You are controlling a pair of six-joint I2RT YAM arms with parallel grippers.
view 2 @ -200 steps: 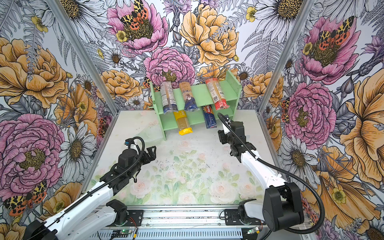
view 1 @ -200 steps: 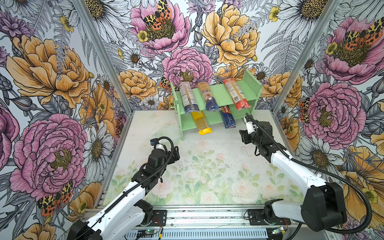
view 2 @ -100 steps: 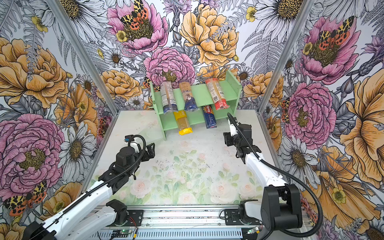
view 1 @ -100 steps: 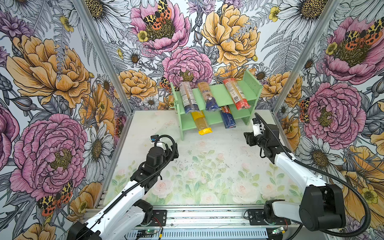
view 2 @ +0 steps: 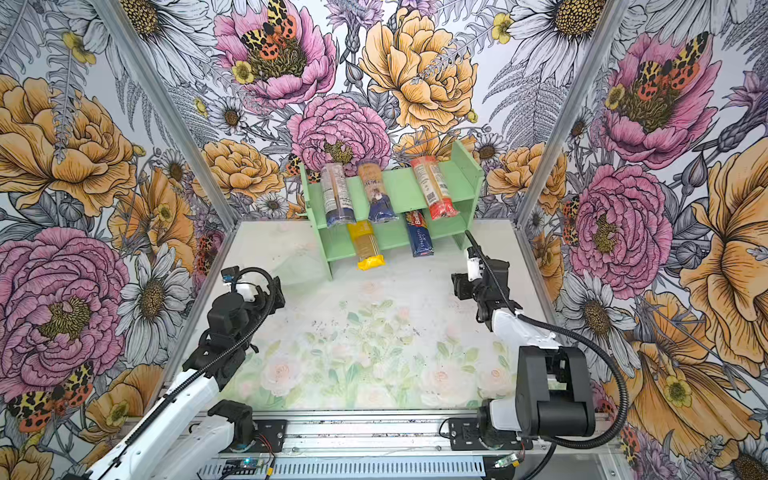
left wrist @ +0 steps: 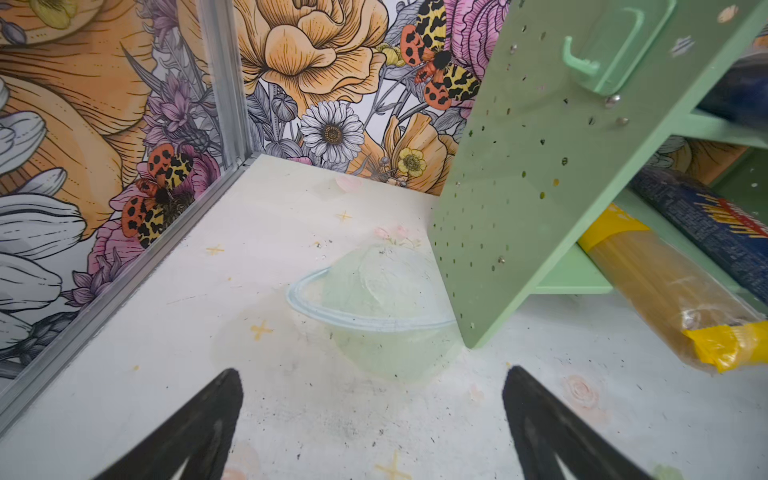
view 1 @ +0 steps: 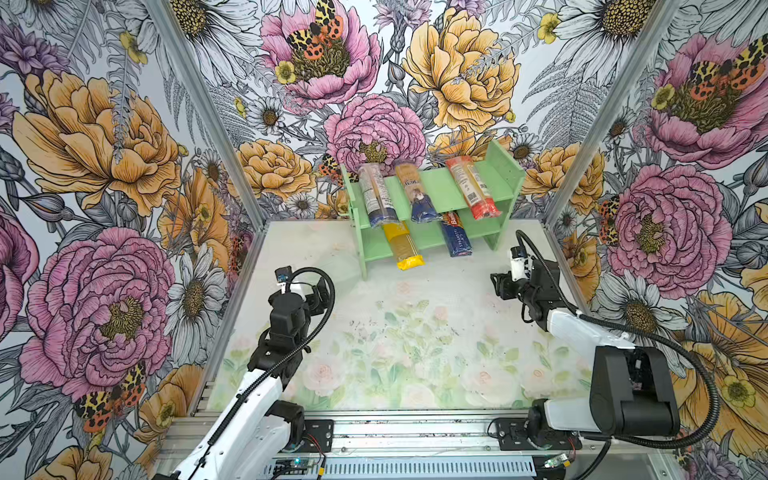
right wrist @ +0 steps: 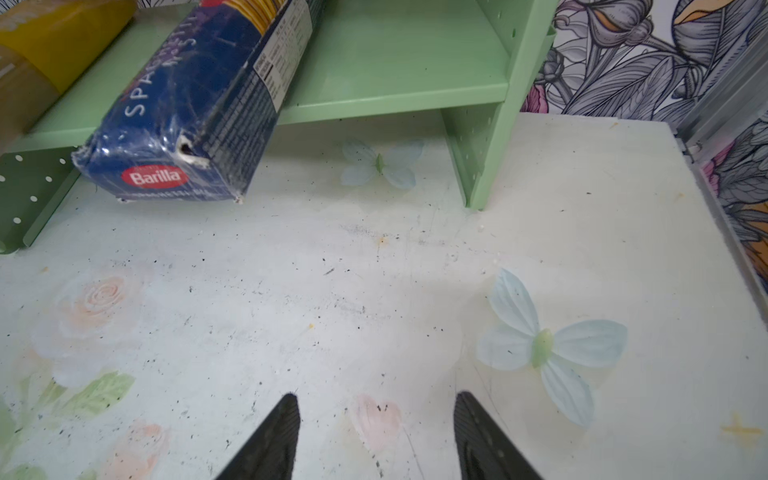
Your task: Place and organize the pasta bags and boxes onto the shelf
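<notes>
Lying ahead of the right end effector [right wrist: 376, 395], Barilla box [right wrist: 187, 104] overhangs shelf [right wrist: 395, 62].

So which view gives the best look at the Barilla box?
The right wrist view: the Barilla box sits close, logo and torn end clear. Both top views show it small on the lower tier of the shelf; the left wrist view catches only one side.

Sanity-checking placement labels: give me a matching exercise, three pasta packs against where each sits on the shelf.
Packs:
1. yellow bag
2. Barilla box
3. red-ended bag

Places on the shelf, as seen in both top views:
A. upper tier, right end
B. lower tier, left
C. lower tier, right

Pairs: 1-B, 2-C, 3-A
</notes>
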